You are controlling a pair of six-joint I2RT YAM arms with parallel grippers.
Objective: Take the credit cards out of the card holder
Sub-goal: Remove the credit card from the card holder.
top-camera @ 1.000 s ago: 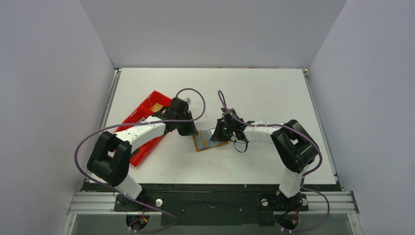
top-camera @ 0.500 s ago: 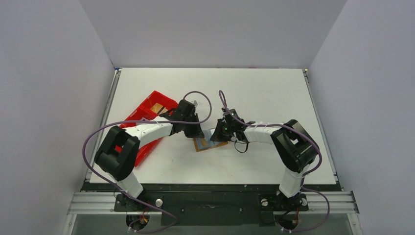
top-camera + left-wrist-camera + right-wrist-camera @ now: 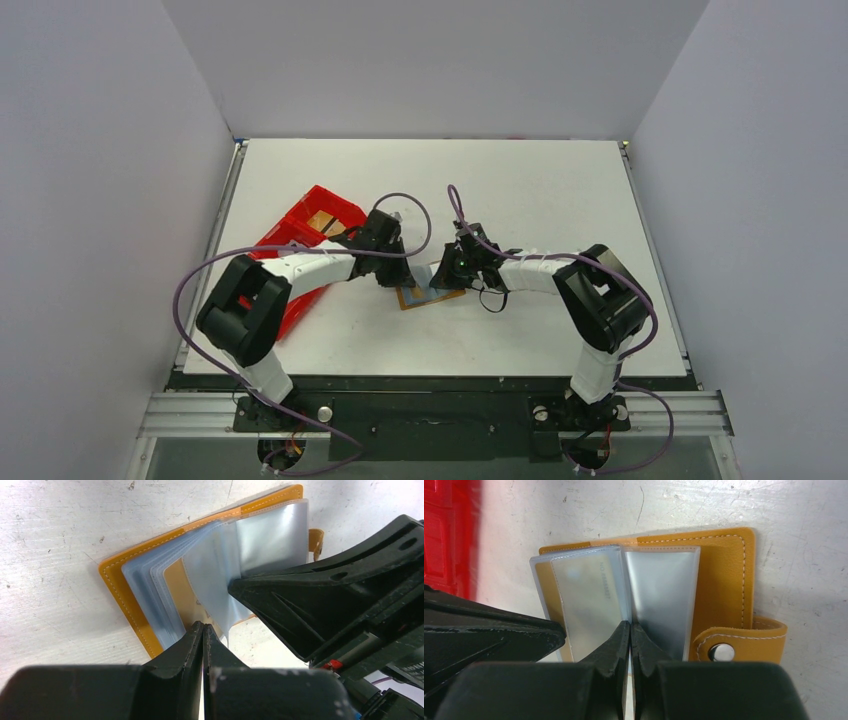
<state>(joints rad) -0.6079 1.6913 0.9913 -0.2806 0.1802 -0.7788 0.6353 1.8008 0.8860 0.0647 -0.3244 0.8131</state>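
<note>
The card holder lies open on the table, near the middle, between both claws. The left gripper has its fingers pressed together at the edge of the clear sleeves. The right gripper is closed too, with its tips on the fold. Whether either one pinches a sleeve, I cannot tell.

I think one claw should pin the leather while the other takes only a card edge and pulls along the sleeve. One card inside carries faint print, not readable. No brand is visible.

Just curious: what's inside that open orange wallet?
Inside the card holder, clear plastic sleeves fan out; one shows a pale card with faint print. The overlapped sleeves' contents are hidden.
</note>
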